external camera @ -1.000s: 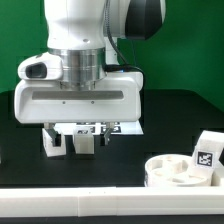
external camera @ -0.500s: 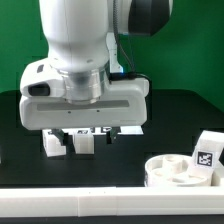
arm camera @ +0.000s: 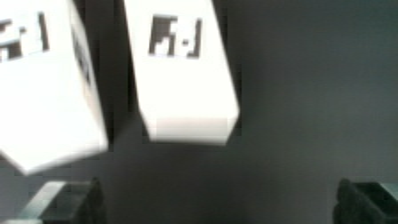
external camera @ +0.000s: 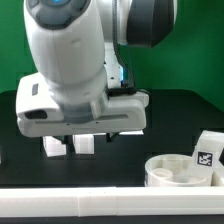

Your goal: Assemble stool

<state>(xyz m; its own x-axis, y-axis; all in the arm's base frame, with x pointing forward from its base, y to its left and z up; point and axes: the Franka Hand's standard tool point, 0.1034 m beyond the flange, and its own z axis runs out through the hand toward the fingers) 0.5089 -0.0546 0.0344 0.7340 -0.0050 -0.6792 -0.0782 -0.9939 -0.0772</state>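
On the table (external camera: pixel 178 115), well to the exterior view's left of the seat (external camera: pixel 180 172), the nearer leg (external camera: pixel 85 144) and the farther leg (external camera: pixel 55 146) sit just beside each other under the spread, empty hand (arm camera: pixel 222 205), so an off-centre descent risks pinching both or toppling one

The exterior view sits low and close in front of the 2 legs (external camera: pixel 85 144), facing slightly downward across the black desk (external camera: pixel 170 108) toward the green backdrop (external camera: pixel 200 50). The wrist view looks down at a slant from just above those legs (arm camera: pixel 178 70), which both views share.
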